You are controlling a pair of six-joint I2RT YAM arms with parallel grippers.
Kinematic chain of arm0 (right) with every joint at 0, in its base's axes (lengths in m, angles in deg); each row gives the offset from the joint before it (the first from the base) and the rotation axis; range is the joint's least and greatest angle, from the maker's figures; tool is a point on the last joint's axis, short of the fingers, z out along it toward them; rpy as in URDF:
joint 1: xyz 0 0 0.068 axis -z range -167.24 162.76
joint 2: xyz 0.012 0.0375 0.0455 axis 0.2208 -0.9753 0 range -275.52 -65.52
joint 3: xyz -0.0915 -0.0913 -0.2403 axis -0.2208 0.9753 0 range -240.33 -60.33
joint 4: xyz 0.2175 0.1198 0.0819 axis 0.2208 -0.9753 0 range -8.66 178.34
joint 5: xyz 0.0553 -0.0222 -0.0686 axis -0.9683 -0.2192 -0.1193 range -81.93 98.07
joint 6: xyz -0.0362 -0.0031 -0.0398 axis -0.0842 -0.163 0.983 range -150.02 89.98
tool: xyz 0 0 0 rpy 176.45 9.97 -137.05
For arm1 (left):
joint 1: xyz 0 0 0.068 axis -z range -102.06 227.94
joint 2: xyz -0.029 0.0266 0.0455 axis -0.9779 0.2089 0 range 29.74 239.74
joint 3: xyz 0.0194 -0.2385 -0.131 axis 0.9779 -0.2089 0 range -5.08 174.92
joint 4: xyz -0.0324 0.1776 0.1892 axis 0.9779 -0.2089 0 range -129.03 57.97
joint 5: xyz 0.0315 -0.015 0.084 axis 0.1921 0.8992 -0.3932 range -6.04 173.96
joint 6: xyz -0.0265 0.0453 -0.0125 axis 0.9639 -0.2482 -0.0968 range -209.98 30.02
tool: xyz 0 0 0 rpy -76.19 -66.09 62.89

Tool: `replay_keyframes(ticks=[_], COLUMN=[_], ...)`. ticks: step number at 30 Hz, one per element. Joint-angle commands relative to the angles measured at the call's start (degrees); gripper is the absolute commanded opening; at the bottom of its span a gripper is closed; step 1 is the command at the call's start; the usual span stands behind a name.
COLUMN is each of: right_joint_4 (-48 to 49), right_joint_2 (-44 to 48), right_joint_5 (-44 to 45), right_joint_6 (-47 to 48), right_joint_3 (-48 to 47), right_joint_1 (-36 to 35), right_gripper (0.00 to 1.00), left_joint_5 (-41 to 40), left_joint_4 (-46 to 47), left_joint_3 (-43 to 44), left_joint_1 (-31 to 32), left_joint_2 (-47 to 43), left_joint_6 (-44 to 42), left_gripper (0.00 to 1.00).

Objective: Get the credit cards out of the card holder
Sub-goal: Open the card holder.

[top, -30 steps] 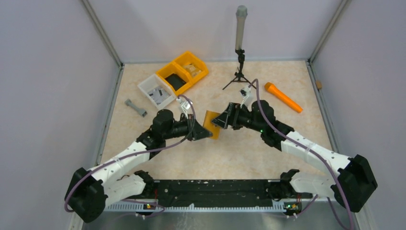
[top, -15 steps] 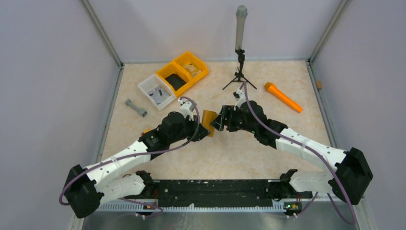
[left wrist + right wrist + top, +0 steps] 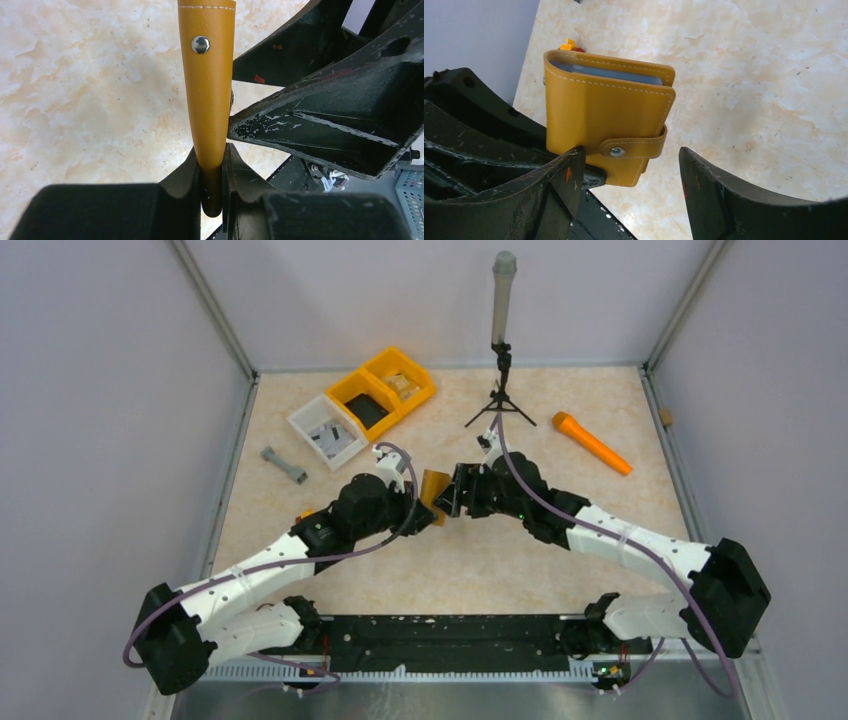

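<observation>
Your left gripper [image 3: 212, 172] is clenched on the holder [image 3: 606, 112], pinching its bottom edge. The holder stands upright, lifted off the table [image 3: 480, 560], mid-workspace between your two arms. The strap [image 3: 634, 147] is wrapped across the closed side, stud [image 3: 617, 152] fastened. The grey edges of the cards [image 3: 604, 71] show along the top opening, all seated inside. Your right gripper [image 3: 629, 156] is released, jaws spread wide around the strap corner. One finger [image 3: 559, 185] lies against the holder's side, the other stands well apart from it.
</observation>
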Motion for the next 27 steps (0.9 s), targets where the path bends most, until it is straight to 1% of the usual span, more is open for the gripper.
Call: replay_keyframes(ticks=[1, 3, 4, 8, 12, 14, 17, 19, 23, 26, 27], right_joint_4=[5.7, 5.9, 5.2, 0.0, -4.3, -5.7, -8.5, -11.3, -19.0, -22.0, -22.8], right_joint_2=[0.3, 0.2, 0.0, -1.7, -4.0, -4.4, -4.8, -5.6, -8.6, -9.9, -10.3], right_joint_5=[-0.5, 0.1, 0.7, 2.8, 4.9, 5.8, 8.3, 10.0, 12.7, 15.1, 15.6], right_joint_6=[-0.6, -0.9, -0.8, 0.0, 1.4, 2.1, 3.3, 4.5, 7.1, 8.3, 8.7], right_joint_3=[-1.9, -1.4, -1.6, -3.2, -5.4, -6.0, -7.2, -8.7, -12.8, -14.7, -15.1], right_joint_1=[-0.9, -0.9, -0.9, -0.9, -0.9, -0.9, -1.0, -1.0, -1.2, -1.5, -1.5], right_gripper=[0.7, 0.71, 0.69, 0.56, 0.49, 0.42, 0.37, 0.35, 0.33, 0.32, 0.29], left_joint_5=[1.4, 2.1, 2.4, 3.2, 1.4, 1.4, 0.0, -0.9, -4.2, -7.5, -8.1], left_joint_4=[4.3, 5.0, 5.2, 5.5, 4.3, 4.3, 3.3, 2.9, -0.7, -2.4, -2.6], left_joint_3=[1.9, 1.6, 1.8, 2.2, 2.5, 2.6, 2.7, 2.6, 3.9, 4.6, 4.7], left_joint_1=[0.3, 0.3, 0.3, 0.3, 0.3, 0.3, 0.4, 0.3, 0.3, 0.3, 0.4], left_joint_2=[-0.6, -0.9, -1.2, -2.3, -3.1, -3.4, -3.3, -3.3, -3.3, -3.4, -3.5], left_joint_6=[0.4, 1.1, 1.5, 2.5, 1.9, 1.9, 1.7, 1.5, 1.7, 1.5, 1.5], left_gripper=[0.0, 0.0, 0.0, 0.0, 0.0, 0.0, 0.0, 0.0, 0.0, 0.0, 0.0])
